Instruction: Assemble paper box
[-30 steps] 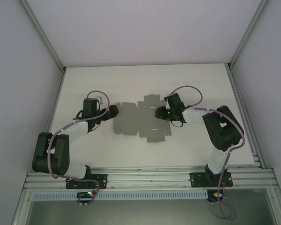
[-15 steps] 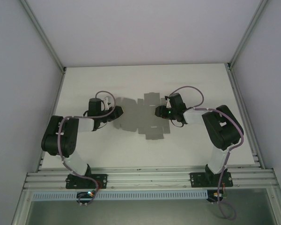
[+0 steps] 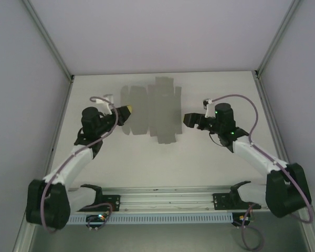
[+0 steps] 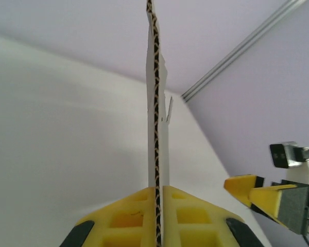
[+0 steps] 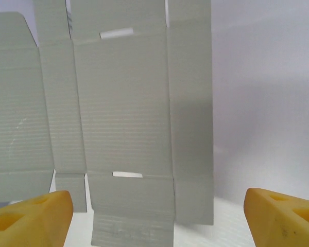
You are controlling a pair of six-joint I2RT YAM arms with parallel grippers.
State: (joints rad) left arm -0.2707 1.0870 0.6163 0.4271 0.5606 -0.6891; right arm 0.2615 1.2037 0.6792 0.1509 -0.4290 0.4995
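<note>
The paper box (image 3: 151,107) is a flat grey cut-out sheet with several flaps, raised off the white table (image 3: 199,163). My left gripper (image 3: 128,111) is shut on its left edge. In the left wrist view the sheet (image 4: 156,103) stands edge-on, pinched between the yellow fingers (image 4: 195,216) of that gripper (image 4: 159,208). My right gripper (image 3: 188,120) hangs open just right of the sheet, not touching it. In the right wrist view the sheet (image 5: 123,103) faces the camera, and the right gripper (image 5: 157,216) has its fingers (image 5: 31,213) spread wide at the bottom corners.
Grey side walls and metal corner posts (image 3: 268,52) enclose the table. An aluminium rail (image 3: 168,199) with both arm bases runs along the near edge. The right gripper's yellow fingers (image 4: 247,188) show at the right of the left wrist view.
My left gripper closed on the sheet's left edge and lifted it up and toward the back. The right gripper let go, opened wide and drew back to the right.
</note>
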